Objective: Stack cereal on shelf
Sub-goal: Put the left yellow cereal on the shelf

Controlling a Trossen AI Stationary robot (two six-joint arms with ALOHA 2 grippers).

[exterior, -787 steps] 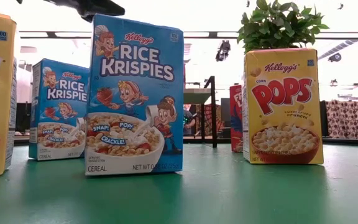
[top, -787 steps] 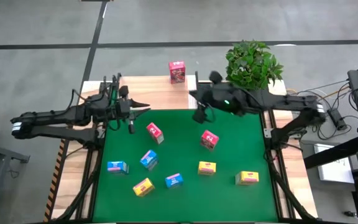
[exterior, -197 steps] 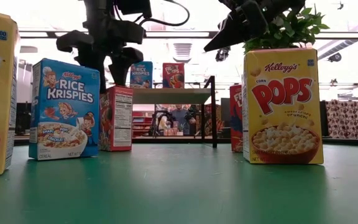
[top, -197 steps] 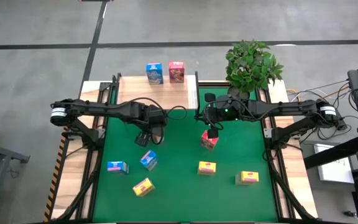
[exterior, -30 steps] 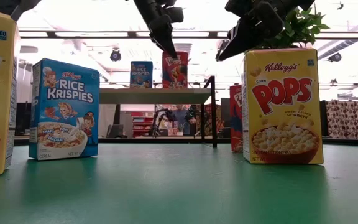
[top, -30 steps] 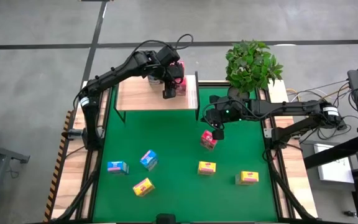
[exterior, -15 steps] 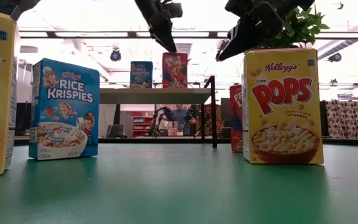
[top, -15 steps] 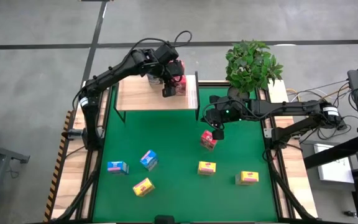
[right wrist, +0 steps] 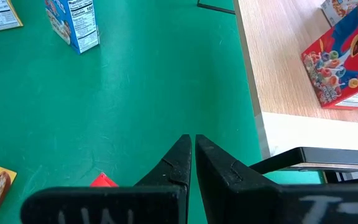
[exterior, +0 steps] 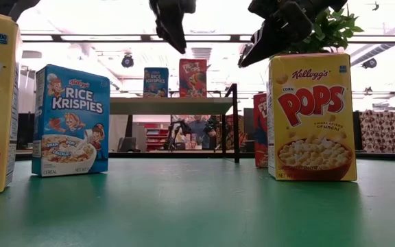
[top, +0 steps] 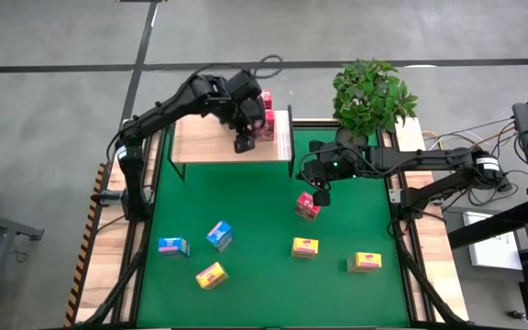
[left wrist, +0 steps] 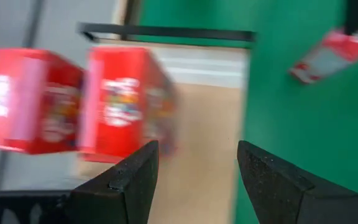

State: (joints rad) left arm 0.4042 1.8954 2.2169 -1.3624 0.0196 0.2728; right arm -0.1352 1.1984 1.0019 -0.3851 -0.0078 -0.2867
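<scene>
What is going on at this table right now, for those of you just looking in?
A two-armed robot is stacking cereal boxes on a wooden shelf. The left gripper hovers open over the shelf, beside two red boxes standing there. The right gripper, shut and empty, hangs above another red box on the green mat. Blue and yellow boxes wait on the mat.

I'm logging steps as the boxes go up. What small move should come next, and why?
Probably the left gripper draws back from the shelf and swings over the mat toward the blue boxes. Its fingers are open and empty near the boxes on the shelf, while the right gripper, shut, hangs over the mat.
</scene>
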